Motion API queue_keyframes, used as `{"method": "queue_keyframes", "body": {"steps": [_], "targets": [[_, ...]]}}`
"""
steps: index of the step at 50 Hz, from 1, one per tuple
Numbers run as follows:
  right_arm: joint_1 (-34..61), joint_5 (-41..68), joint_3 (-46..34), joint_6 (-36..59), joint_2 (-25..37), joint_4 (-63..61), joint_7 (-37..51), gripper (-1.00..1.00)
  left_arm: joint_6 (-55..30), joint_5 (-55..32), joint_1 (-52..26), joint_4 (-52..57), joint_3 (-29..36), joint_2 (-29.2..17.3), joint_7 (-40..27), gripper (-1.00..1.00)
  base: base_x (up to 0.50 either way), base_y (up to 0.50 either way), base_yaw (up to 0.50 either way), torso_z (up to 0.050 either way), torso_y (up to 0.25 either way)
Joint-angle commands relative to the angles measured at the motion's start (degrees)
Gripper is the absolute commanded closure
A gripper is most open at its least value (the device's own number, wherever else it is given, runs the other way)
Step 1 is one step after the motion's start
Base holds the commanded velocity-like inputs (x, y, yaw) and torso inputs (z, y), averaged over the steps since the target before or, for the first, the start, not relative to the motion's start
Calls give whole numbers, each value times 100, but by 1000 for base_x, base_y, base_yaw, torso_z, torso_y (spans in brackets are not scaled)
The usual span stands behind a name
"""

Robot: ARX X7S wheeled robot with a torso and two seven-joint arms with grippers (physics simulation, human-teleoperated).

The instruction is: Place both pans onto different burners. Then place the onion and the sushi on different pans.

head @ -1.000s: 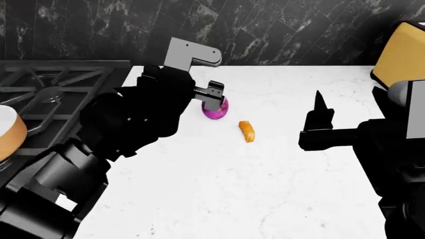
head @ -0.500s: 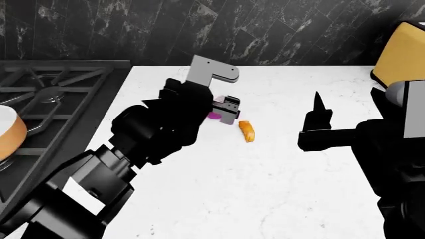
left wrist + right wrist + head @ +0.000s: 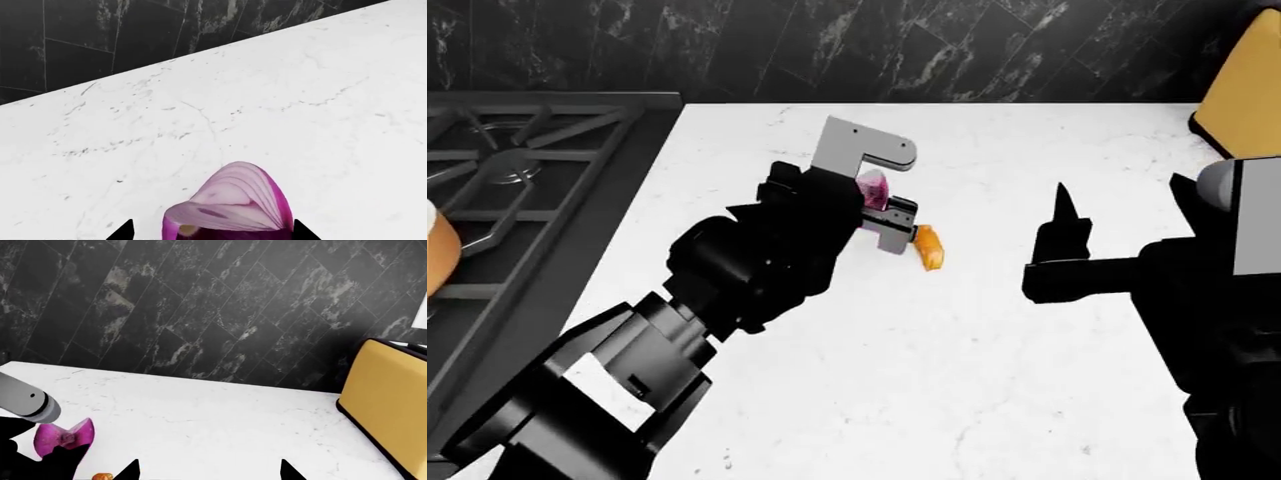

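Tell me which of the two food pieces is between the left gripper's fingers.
The purple onion, between the left gripper's open fingers with its layered cut face showing. The smaller orange sushi lies free on the white counter beside it.

arms: glossy black, faceted | left wrist bracket: grey

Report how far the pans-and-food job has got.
Done: only the orange saucepan shows, on the stove; the frying pan is out of view. In hand: nothing yet; the left gripper is open around the onion. Left: the sushi lies on the counter; the right gripper is empty.
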Motion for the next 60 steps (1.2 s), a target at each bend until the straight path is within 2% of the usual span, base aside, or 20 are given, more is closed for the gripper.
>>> {"method": "queue_keyframes", "body": {"steps": [1,26,27,45,53,56,60], "targets": [[-2,-8,-9,29,-46,4,4,-100,27,-30,29,-74,26,14,2,-100,0,0,0,0,0],[-60,-55,-3,5,-88,53,-49,-100,178,-2,67,-234,123,62,-51,-100,0,0,0,0,-47],[-67,-59,-3,0,-88,53,-51,-100,199,6,71,-203,127,48,-61,100,0,0,0,0,0],[-124,-96,-5,-19,-111,81,-63,-100,233,-98,64,124,38,-209,-222,100,0,0,0,0,0],[-115,-97,2,-12,-135,100,-68,-100,-158,-571,36,1941,-367,-1215,-935,100,0,0,0,0,0],[-96,-87,6,6,-144,96,-60,-100,-252,-703,58,2341,-456,-1422,-1103,100,0,0,0,0,0],[36,-43,-33,151,-294,144,-17,-100,-470,-1074,230,3583,-688,-2113,-1563,100,0,0,0,0,0]]}}
